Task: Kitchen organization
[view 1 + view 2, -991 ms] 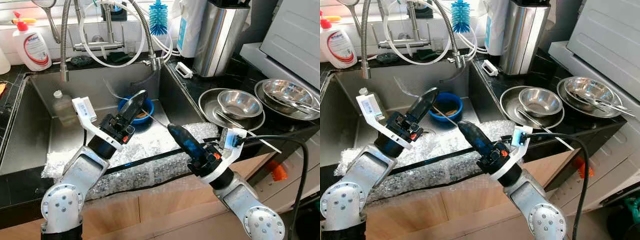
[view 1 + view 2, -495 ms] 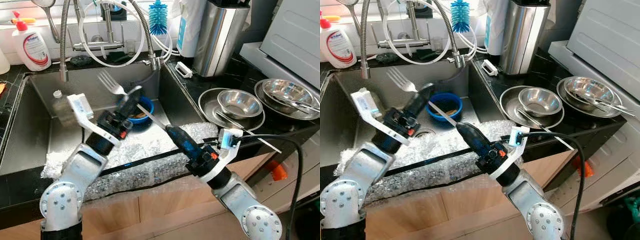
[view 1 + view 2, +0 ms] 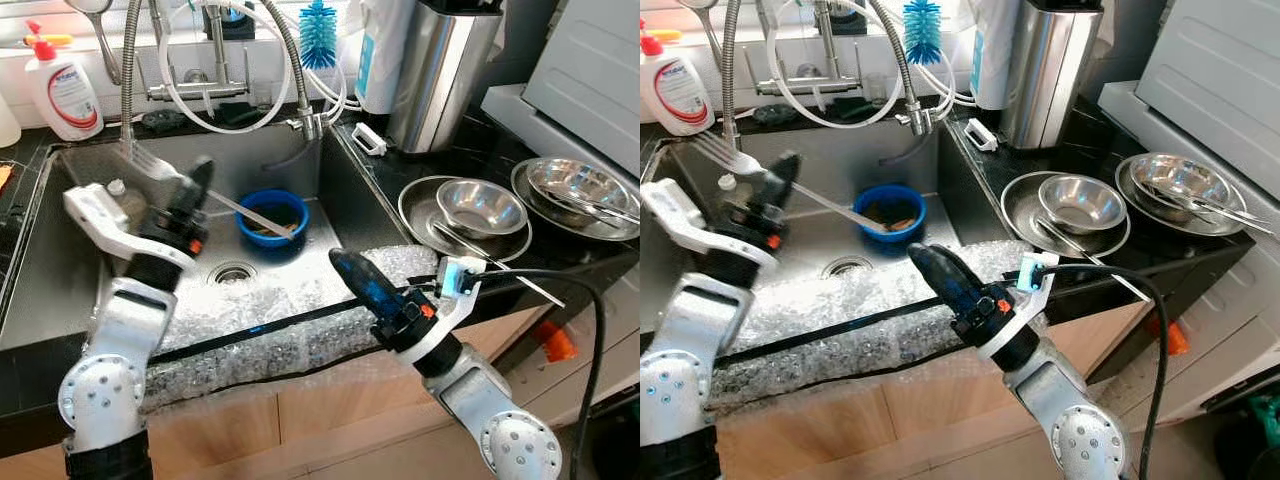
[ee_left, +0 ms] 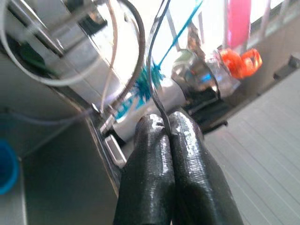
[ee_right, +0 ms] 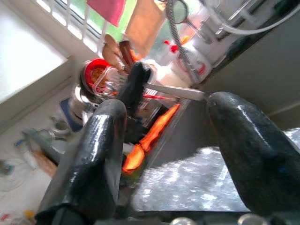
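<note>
Left claw (image 3: 197, 180) clamped on fork (image 3: 160, 170) over sink (image 3: 60, 250); right claw (image 3: 345, 268) spread wide, empty.

Left gripper (image 3: 199, 172) clamped, right gripper (image 3: 342, 265) spread.

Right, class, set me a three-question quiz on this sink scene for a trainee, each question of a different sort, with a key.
1. True or false: the left tool is shut on the fork.
2. Multiple choice: the blue bowl sits A) on the counter, B) in the sink, C) in the right tool.
3. Fill the gap: the sink's front edge is covered with ____ wrap.

Key: 1 true. 2 B. 3 bubble.
</note>
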`<state>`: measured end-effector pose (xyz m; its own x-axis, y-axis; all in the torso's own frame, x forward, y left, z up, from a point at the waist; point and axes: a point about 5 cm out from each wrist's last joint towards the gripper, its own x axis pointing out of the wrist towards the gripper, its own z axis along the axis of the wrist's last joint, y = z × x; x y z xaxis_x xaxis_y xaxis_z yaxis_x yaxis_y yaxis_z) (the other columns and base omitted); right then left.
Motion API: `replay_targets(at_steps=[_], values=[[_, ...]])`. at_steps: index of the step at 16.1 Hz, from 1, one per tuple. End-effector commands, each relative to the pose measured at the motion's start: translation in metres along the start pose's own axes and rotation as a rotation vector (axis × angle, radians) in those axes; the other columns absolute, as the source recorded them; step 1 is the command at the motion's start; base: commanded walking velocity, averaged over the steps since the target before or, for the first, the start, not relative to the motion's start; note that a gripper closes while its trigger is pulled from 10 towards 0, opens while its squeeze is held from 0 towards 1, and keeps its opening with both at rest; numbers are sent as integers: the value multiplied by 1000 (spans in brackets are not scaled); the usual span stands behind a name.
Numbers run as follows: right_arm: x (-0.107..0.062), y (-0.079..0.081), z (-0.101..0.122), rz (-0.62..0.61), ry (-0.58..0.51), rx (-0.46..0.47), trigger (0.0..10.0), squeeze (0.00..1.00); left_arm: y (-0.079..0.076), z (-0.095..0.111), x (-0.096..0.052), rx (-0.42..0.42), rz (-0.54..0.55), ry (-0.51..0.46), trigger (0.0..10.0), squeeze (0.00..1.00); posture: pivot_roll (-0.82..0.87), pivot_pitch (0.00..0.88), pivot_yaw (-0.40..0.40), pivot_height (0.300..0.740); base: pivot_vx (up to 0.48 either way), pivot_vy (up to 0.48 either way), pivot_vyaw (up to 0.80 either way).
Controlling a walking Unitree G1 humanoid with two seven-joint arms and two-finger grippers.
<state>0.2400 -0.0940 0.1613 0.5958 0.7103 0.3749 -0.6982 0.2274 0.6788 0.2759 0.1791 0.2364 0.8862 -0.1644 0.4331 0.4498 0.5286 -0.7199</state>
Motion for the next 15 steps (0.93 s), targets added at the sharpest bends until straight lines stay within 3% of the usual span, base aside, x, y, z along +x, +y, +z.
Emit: replay_targets(at_steps=[1,2,3,4,5,7,9,10,12,15], values=[[0,-2,5,-52,24,-108,10000,0,1,22,8,100,58,-124,39,0,39,45,-38,740,0,0,0],[0,-3,6,-71,34,-141,10000,0,2,27,9,135,84,-156,39,0,38,43,-38,740,0,0,0],[1,-8,11,-160,125,-365,10000,0,-1,43,13,259,106,-226,10000,0,28,40,-35,740,0,0,0],[3,-9,15,-185,124,-426,10000,0,-2,47,14,304,106,-232,10000,0,29,36,-32,740,0,0,0],[10,-5,23,-208,102,-539,10000,0,3,46,15,496,143,-187,10000,0,25,24,-30,740,0,0,0],[15,-4,22,-239,157,-766,10000,0,12,34,11,715,168,-100,10000,0,21,13,-26,740,0,0,0],[13,-8,22,-304,123,-822,10000,0,19,24,6,841,170,-55,10000,0,19,0,-20,740,0,0,0],[10,-10,26,-373,69,-882,10000,0,24,16,3,947,167,-16,10000,0,25,0,-17,740,0,0,0],[5,-11,26,-414,57,-1039,10000,0,33,6,-2,1053,170,37,10000,0,29,0,-15,740,0,0,0],[-9,-16,31,-541,-19,-1075,10000,0,45,0,-12,1112,192,78,10000,0,29,0,-10,740,0,0,0]])
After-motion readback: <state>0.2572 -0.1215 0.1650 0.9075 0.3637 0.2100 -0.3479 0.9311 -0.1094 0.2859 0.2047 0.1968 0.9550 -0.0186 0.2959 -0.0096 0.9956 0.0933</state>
